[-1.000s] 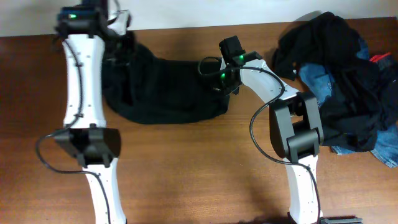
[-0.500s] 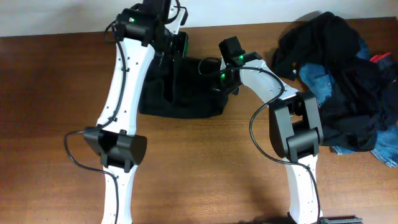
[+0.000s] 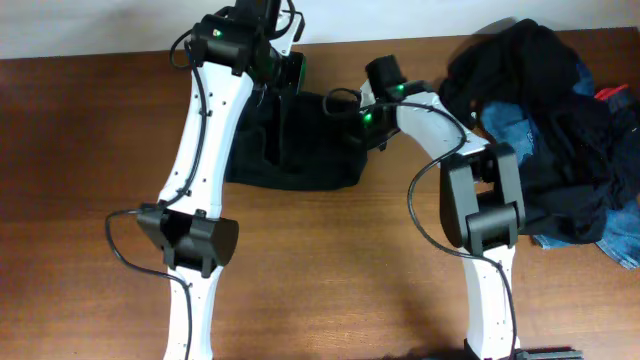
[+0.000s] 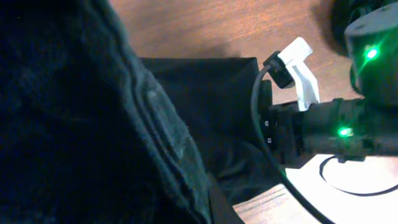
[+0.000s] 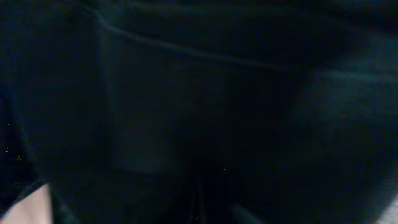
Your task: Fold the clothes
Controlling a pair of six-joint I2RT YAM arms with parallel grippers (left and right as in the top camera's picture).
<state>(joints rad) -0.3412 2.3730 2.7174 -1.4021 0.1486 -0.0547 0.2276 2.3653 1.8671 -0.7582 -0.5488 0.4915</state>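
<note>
Gripping the black garment (image 3: 320,160) (image 3: 340,102) alongside right fingers, left fingers (image 3: 290,75) have swung rightward, folding it.

No text, label, brand or number can be read anywhere (the arms carry only small green lights).

Left arm (image 3: 205,130) & right arm (image 3: 432,112): white links w/ black joints (image 3: 190,240), green LEDs (image 3: 370,115), looping black cables (image 3: 412,205).

- Brown wooden table (image 3: 80,200), its grain visible, fills nearly the whole overhead view.
- A pale strip (image 3: 60,25), wall or floor, runs along the table's far edge.
</note>
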